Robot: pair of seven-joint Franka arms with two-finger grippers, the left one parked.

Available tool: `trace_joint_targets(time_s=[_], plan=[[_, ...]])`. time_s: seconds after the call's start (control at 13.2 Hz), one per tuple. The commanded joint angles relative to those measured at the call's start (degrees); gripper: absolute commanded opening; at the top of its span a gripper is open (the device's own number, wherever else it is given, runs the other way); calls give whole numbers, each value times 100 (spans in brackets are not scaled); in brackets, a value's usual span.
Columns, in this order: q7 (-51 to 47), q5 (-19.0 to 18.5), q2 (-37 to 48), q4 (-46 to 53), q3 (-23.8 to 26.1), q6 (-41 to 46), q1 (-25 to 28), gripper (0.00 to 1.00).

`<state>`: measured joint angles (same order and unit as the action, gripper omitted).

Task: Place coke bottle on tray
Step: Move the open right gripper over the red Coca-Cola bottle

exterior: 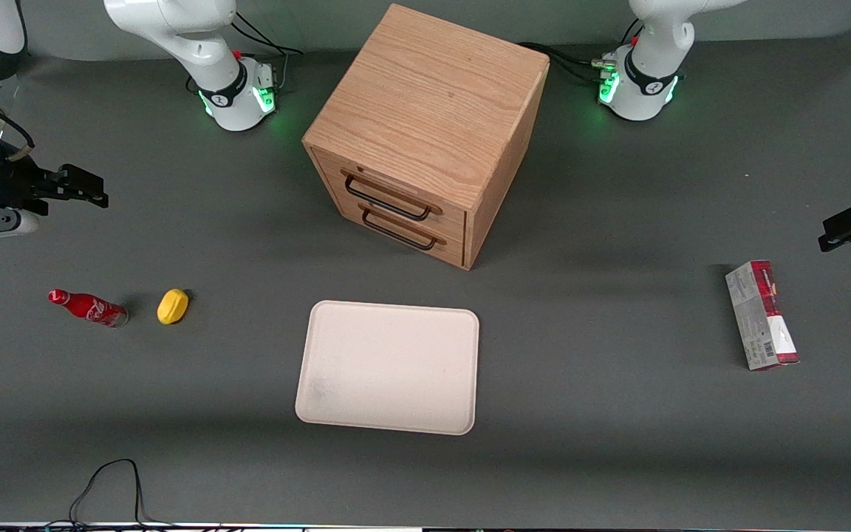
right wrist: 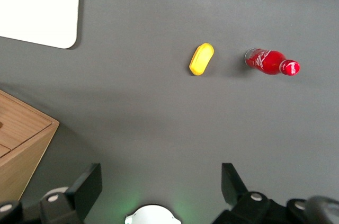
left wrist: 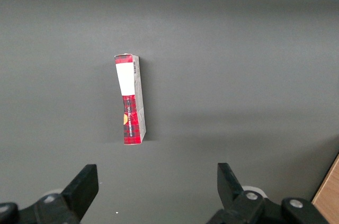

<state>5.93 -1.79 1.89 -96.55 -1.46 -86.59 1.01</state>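
The coke bottle (exterior: 88, 307) (right wrist: 271, 62) lies on its side on the dark mat at the working arm's end of the table, red with white script and a red cap. The cream-white tray (exterior: 389, 365) (right wrist: 39, 6) lies flat nearer the front camera than the wooden drawer cabinet (exterior: 425, 133), with nothing on it. My gripper (exterior: 74, 186) (right wrist: 160, 184) hangs high above the mat, farther from the front camera than the bottle, open with nothing between its fingers.
A small yellow object (exterior: 173, 306) (right wrist: 202, 59) lies beside the bottle, toward the tray. The cabinet's corner (right wrist: 24, 147) shows in the right wrist view. A red-and-grey carton (exterior: 761, 315) (left wrist: 130, 98) lies toward the parked arm's end.
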Motion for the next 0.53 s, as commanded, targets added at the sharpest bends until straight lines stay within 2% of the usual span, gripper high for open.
trace_joint_targets(time_s=[0.0,0.45], plan=[[-101,92,-162,320,441,238,-380,100],[-153,83,-382,523,506,450,-356,100]])
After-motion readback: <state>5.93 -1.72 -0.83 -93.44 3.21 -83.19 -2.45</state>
